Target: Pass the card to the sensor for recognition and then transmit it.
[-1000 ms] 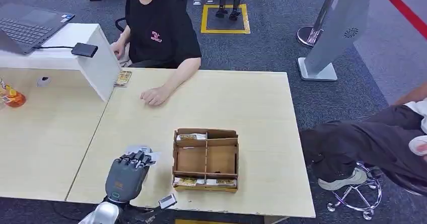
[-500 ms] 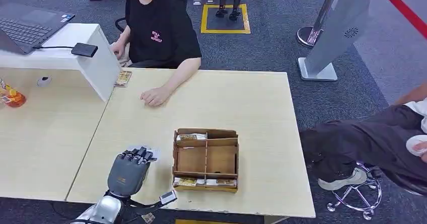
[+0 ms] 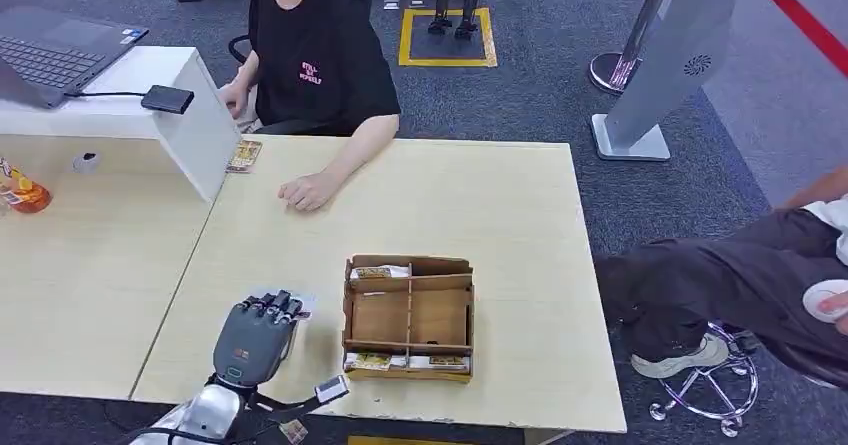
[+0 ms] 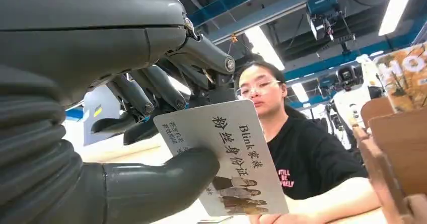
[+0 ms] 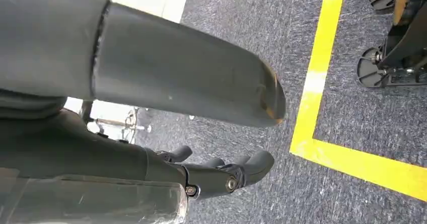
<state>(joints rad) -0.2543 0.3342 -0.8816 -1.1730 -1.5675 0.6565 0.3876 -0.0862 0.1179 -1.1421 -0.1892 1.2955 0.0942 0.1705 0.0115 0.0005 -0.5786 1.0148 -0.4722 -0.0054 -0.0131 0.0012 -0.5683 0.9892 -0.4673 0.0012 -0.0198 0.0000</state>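
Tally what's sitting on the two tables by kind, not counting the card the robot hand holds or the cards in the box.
Laptop: 1
Black card reader: 1
Cardboard organizer box: 1
Orange bottle: 1
Loose card by the white riser: 1
Small round grey item: 1
Total: 6

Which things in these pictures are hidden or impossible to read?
- Card: the left hand covers most of it in the head view; the thumb hides part of its print in the left wrist view.
- Cards in the cardboard box: too small to read.
- Right hand: hanging over the floor, fingertips partly hidden.
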